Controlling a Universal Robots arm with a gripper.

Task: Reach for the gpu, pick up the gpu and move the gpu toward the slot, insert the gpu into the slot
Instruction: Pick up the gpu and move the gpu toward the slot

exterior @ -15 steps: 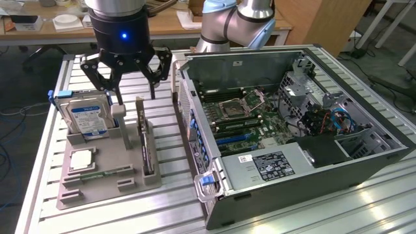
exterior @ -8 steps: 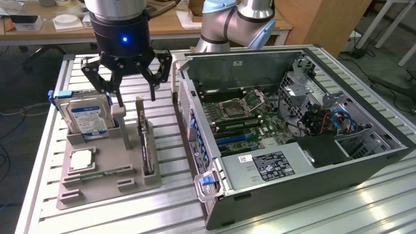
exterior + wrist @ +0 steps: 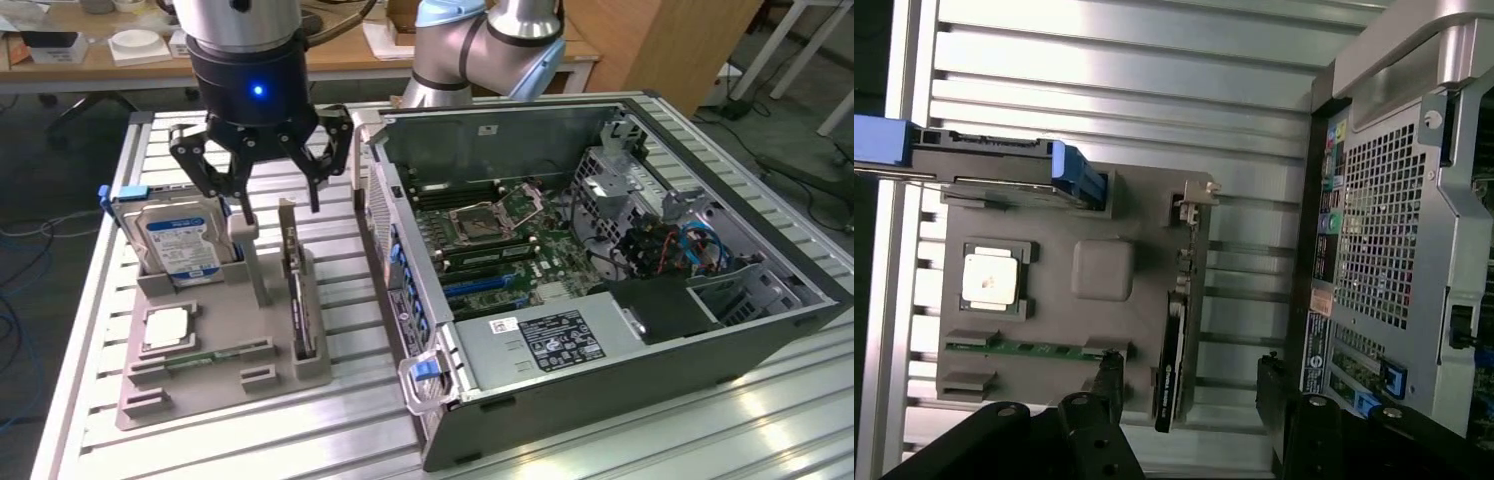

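At the exterior view's left, a grey holder (image 3: 200, 398) lies on the slatted metal table (image 3: 350, 425). A blue-labelled hard drive (image 3: 182, 246) stands upright in the holder's far corner. Nearer the camera a square silver chip (image 3: 167, 327) lies flat in its pocket, and a green memory stick (image 3: 203, 357) lies just in front of it. Along the holder's side nearest the computer, the graphics card (image 3: 299, 300) stands on its long edge in a groove, thin and dark as seen edge-on, well apart from the hard drive. The gripper (image 3: 280, 213) hangs over this card with its black fingers (image 3: 316, 195) spread wide and nothing between them. In the wrist view one finger sits on each side of the card's line. Neither fingertip touches the card. To the right, just beside the holder, an open computer case (image 3: 601, 405) lies on its side. The green board (image 3: 534, 255) inside faces up, and the blue slots (image 3: 483, 285) lie near its front.
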